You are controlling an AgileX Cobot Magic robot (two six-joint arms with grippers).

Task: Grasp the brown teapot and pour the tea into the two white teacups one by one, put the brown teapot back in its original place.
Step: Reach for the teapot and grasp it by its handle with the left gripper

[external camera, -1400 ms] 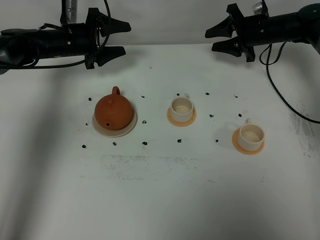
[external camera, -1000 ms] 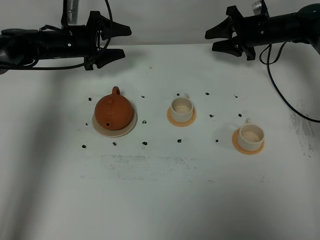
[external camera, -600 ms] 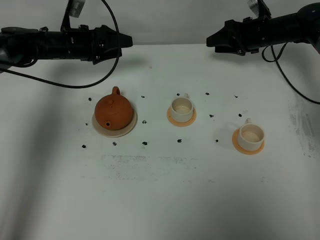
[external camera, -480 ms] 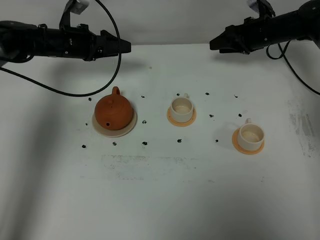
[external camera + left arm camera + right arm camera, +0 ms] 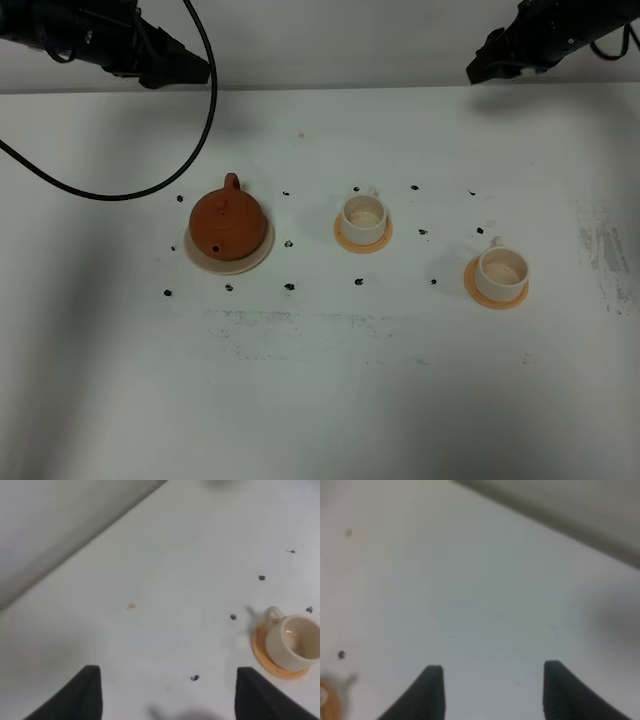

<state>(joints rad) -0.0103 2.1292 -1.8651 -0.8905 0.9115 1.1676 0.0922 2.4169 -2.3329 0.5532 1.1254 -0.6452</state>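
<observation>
The round, squat orange-brown clay teapot [image 5: 228,224] sits on its flat cream-beige saucer [image 5: 250,262] on the white counter [image 5: 320,400], with its loop handle [image 5: 231,182] turned toward the far edge. Both arms hang high at that far edge, well apart from it. The left hand [image 5: 167,672] and the right hand [image 5: 491,666] each have their fingers spread and hold nothing. The small cream-white cylindrical middle cup [image 5: 363,213] and its twin, the right cup [image 5: 500,270], each stand on a round orange coaster [image 5: 345,238]; no dark tea shows in either.

The likeliest trouble is a poor grip. The handle is small, and fingers closing on the rounded body could slip or shove the teapot off the saucer. If the teapot is tipped too steeply, the small knobbed lid [image 5: 226,207] may drop out. The narrow cups leave little margin, so tea could land on a coaster or the counter.
</observation>
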